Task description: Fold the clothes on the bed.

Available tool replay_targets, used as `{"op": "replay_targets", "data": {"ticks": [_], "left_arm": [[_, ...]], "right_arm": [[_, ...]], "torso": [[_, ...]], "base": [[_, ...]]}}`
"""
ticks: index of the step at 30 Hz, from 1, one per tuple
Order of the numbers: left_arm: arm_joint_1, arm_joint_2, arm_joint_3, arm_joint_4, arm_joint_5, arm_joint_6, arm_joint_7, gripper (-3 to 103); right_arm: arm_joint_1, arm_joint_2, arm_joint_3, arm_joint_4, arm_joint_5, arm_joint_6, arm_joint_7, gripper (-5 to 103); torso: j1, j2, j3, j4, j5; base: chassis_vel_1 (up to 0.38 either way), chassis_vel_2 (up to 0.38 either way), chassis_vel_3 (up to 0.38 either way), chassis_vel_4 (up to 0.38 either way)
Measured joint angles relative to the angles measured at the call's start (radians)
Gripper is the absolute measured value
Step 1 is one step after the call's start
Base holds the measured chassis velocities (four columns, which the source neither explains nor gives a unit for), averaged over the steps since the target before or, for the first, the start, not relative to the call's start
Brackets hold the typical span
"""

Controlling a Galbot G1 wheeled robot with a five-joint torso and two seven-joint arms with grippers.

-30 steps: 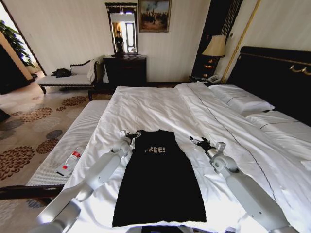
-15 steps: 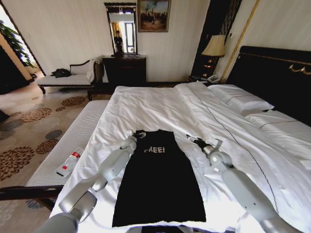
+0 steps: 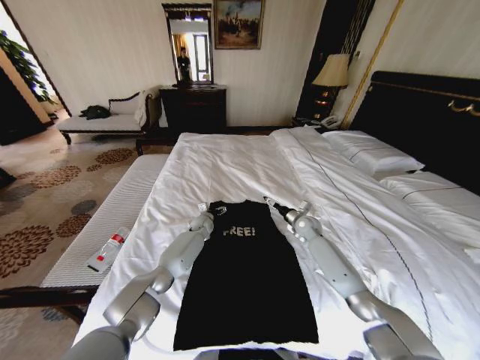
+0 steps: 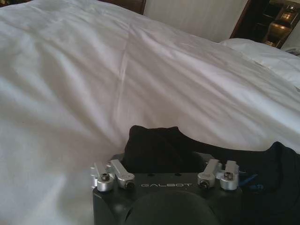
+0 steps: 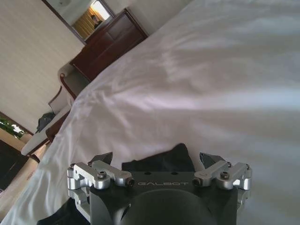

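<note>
I have both arms over the bed, where the black top with white "FREE!" lettering lies flat, face up, on the white duvet, its hem nearest the robot and its shoulders toward the far side. Over the last second the right gripper has swung in from the bare duvet well off to the right and now sits at the top's right shoulder; the left gripper has edged forward and inward to the left shoulder. In the right wrist view the right gripper has its fingers spread wide, with the dark shoulder strap lying in the gap between them. In the left wrist view the left gripper is less widely open and closing, the other shoulder strap bunched just ahead of it. Neither pair of fingers has closed on cloth, and the top itself has not shifted.

By my reading, the approach is all but finished: both shoulders are bracketed, so a pinch at each corner looks to be the step in hand, with the fold itself not yet begun. The thin straps sit on soft duvet, so I judge there is a risk of catching bedding along with the top.
</note>
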Motion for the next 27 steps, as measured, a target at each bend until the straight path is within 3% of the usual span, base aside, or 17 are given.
{"op": "replay_targets", "data": {"ticks": [4, 6, 11, 14, 15, 19, 22, 23, 25, 27], "left_arm": [[0.001, 0.001, -0.003, 0.001, -0.002, -0.004, 0.004, 55], [0.0, 0.0, -0.003, 0.003, -0.003, -0.005, 0.005, 55], [0.0, -0.001, -0.002, 0.003, -0.006, -0.006, 0.006, 33], [0.0, -0.001, -0.001, 0.003, -0.006, -0.006, 0.006, 33], [0.0, -0.001, -0.001, 0.002, -0.006, -0.006, 0.006, 22], [0.005, 0.0, -0.003, -0.005, -0.007, -0.007, 0.006, 3], [0.008, 0.001, -0.003, -0.005, -0.005, -0.007, 0.005, 2], [0.009, 0.001, -0.003, -0.005, -0.004, -0.007, 0.005, 2], [0.011, 0.001, -0.003, -0.005, -0.004, -0.007, 0.005, 2], [0.015, 0.001, -0.003, -0.006, -0.003, -0.007, 0.004, 2]], "right_arm": [[0.009, 0.018, 0.001, -0.055, -0.009, -0.002, -0.016, 100], [0.013, 0.024, 0.001, -0.071, -0.013, -0.002, -0.02, 100], [0.037, 0.045, 0.0, -0.135, -0.032, -0.002, -0.033, 100], [0.039, 0.047, -0.001, -0.141, -0.033, -0.002, -0.034, 100], [0.044, 0.049, -0.005, -0.147, -0.034, -0.002, -0.036, 103], [0.056, 0.049, -0.024, -0.164, -0.032, -0.012, -0.034, 84], [0.056, 0.05, -0.025, -0.179, -0.031, -0.018, -0.03, 79], [0.055, 0.052, -0.024, -0.183, -0.031, -0.018, -0.03, 68], [0.054, 0.053, -0.023, -0.184, -0.029, -0.018, -0.03, 68], [0.053, 0.053, -0.021, -0.185, -0.028, -0.018, -0.029, 57]], "torso": [[0.0, 0.0, 0.0, -0.0002, 0.0], [0.0, 0.0, 0.0, -0.0002, 0.0], [0.0, 0.0, 0.0, -0.0001, 0.0001], [0.0, 0.0, 0.0, -0.0001, 0.0001], [0.0, 0.0, 0.0, -0.0001, 0.0001], [0.0, 0.0, 0.0, -0.0001, 0.0001], [0.0, 0.0, 0.0, -0.0002, 0.0], [0.0, 0.0, 0.0, -0.0002, 0.0001], [0.0, 0.0, 0.0, -0.0001, 0.0001], [0.0, 0.0, 0.0, 0.0, 0.0]], "base": [[0.0, 0.0, 0.0, 0.0], [0.0, 0.0, 0.0, 0.0], [0.0, 0.0, 0.0, 0.0], [0.0, 0.0, 0.0, 0.0], [0.0, 0.0, 0.0, 0.0], [0.0, 0.0, 0.0, 0.0], [0.0, 0.0, 0.0, 0.0], [0.0, 0.0, 0.0, 0.0], [0.0, 0.0, 0.0, 0.0], [0.0, 0.0, 0.0, 0.0]]}}
